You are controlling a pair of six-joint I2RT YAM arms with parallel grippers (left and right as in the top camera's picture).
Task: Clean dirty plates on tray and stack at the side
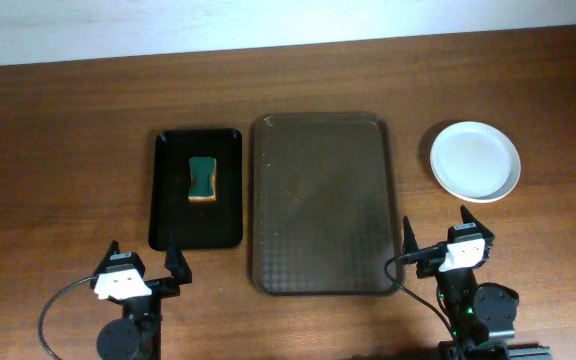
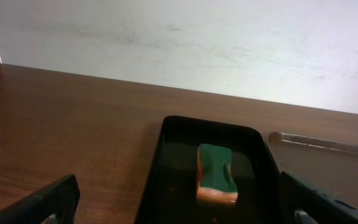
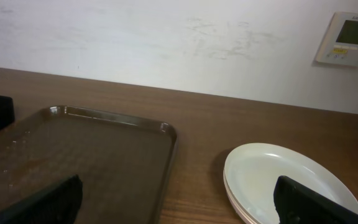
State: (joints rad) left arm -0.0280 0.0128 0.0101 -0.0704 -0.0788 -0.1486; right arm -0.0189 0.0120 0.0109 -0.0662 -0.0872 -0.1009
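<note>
The white plates [image 1: 475,160] lie stacked on the table to the right of the dark brown tray [image 1: 321,203], which holds nothing. The stack also shows in the right wrist view [image 3: 284,183], beside the tray's rim [image 3: 169,146]. No smear shows on the top plate. My left gripper [image 1: 142,264] is open and empty near the table's front edge, below the small black tray. My right gripper [image 1: 438,235] is open and empty, between the brown tray's front right corner and the plates.
A small black tray [image 1: 171,190] left of the brown tray holds a green and tan sponge [image 1: 202,177], also in the left wrist view [image 2: 216,172]. A wall runs along the table's far edge, with a wall controller [image 3: 348,38].
</note>
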